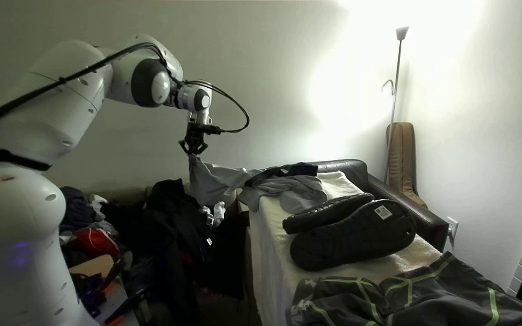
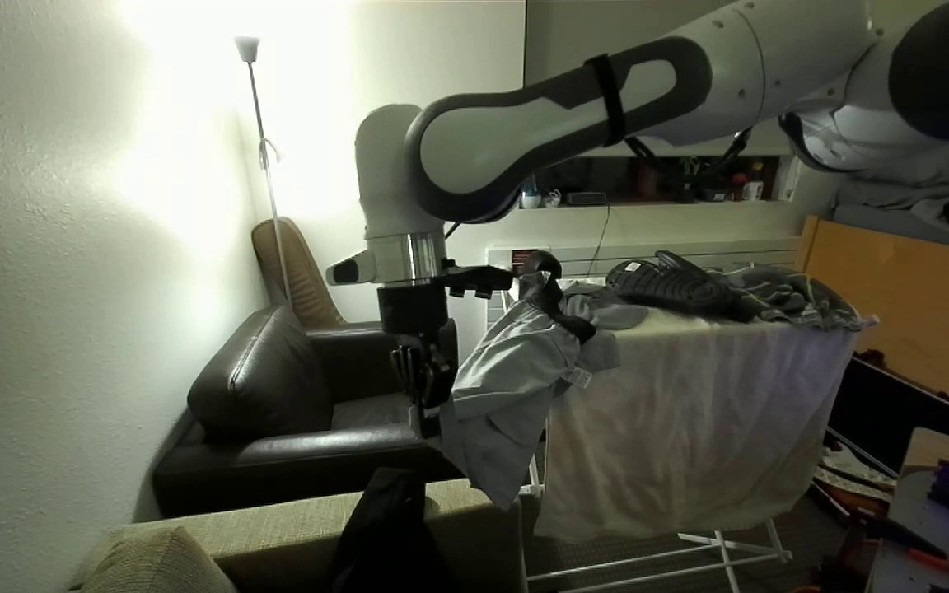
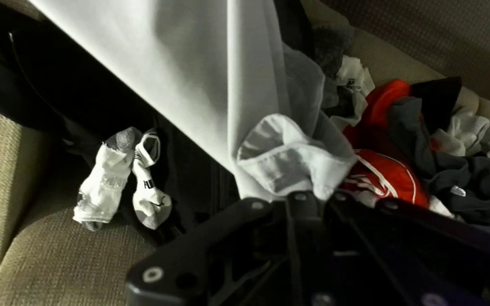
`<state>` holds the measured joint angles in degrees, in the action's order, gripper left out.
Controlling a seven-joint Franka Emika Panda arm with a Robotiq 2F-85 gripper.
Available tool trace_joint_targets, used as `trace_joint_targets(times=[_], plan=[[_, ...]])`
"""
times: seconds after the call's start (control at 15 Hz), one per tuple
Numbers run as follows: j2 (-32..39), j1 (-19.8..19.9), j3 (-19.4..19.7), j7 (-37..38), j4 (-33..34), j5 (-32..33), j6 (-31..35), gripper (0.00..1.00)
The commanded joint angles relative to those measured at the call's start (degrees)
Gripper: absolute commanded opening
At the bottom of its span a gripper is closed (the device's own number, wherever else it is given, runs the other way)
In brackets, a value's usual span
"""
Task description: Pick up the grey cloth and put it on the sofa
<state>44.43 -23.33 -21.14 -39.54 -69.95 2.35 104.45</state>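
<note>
Robotiq gripper [image 3: 300, 202] pinches the grey garment [image 2: 511, 387] high, left of the drying rack [image 2: 723, 553], probably to pull it onto the beige sofa [image 3: 75, 255].

Grey cloth [image 2: 497, 408]: creased, 1 end raised, partly above beige sofa [image 3: 70, 255].

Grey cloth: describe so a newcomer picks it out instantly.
In an exterior view, follow the big white robot arm to the black gripper at its end. The grey cloth hangs from that gripper and stretches across towards the cream towel. Unlike the black clothes heaped below, it is pale, and it alone is pinched in the grasp.
</note>
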Motion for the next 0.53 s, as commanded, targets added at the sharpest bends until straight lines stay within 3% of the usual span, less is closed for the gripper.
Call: trace_joint_targets(times=[0.0, 0.47], plan=[[6.86, -3.97, -0.21, -4.76, 11.31, 1.91, -5.93, 0.02], [18.31, -12.7, 0.21, -9.51, 29.65, 5.62, -15.13, 0.02]])
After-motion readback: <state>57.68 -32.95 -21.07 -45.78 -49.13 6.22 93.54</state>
